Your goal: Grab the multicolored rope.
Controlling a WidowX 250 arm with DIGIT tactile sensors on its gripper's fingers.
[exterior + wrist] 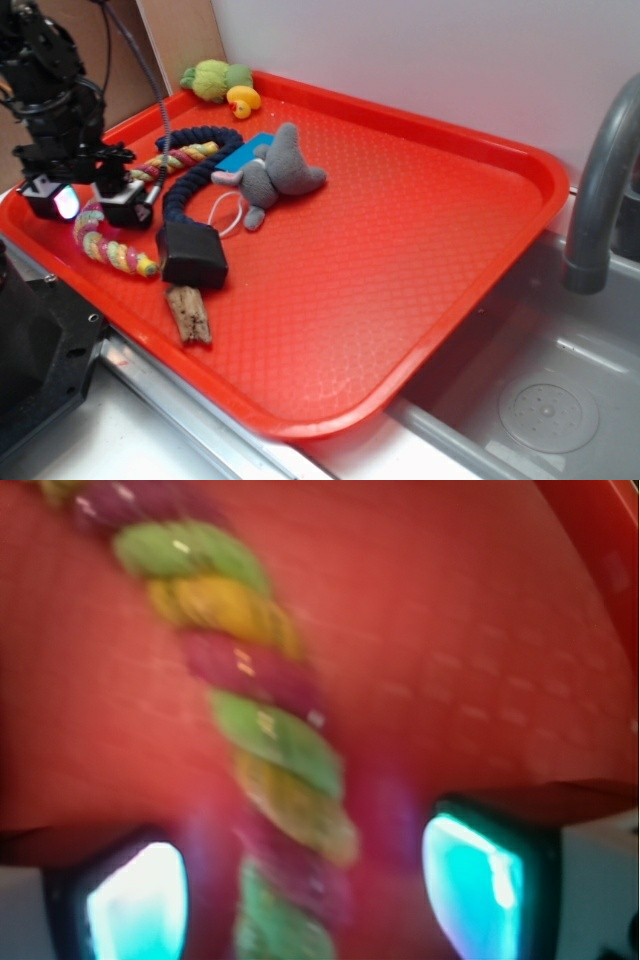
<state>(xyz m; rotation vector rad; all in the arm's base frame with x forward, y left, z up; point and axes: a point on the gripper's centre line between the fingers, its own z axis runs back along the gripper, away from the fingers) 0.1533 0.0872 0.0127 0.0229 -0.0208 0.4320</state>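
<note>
Red tray (pixel 420 230) as landmark. Multicolored rope (pixel 108 250) curved along its left edge, beside navy rope (pixel 195 165). Gripper (pixel 88 203) at tray's left edge, spread wide over the rope; in wrist view, rope (pixel 275 750) between both fingers (pixel 480 885), untouched. Grey plush toy (pixel 280 172) nearer tray's middle.

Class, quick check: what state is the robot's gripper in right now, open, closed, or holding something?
Gripper: open, its two fingers on either side of the multicolored rope, not yet closed on it.
</note>
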